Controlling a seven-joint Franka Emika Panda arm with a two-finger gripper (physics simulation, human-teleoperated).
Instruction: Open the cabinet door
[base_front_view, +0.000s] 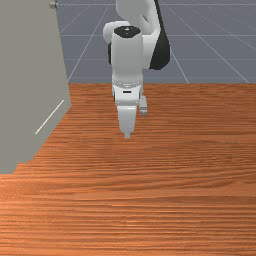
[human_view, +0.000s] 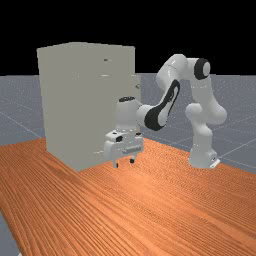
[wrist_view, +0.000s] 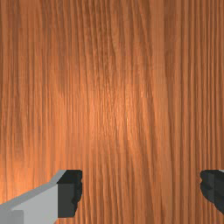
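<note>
Cabinet is standing tall and grey at the left in both the front and far views, near your gripper, and you are getting no clear look at which panel is the door. A knob is sticking out at the front view's top. Your fingers are standing wide apart, their tips hovering above the table. Its orange-brown grain is running between them in the wrist view, and grey floor is stretching beyond the table in the other views. The table's back edge is crossing behind your gripper in the front view, while wood is spreading toward that view's right, away from the cabinet, giving you room.
</note>
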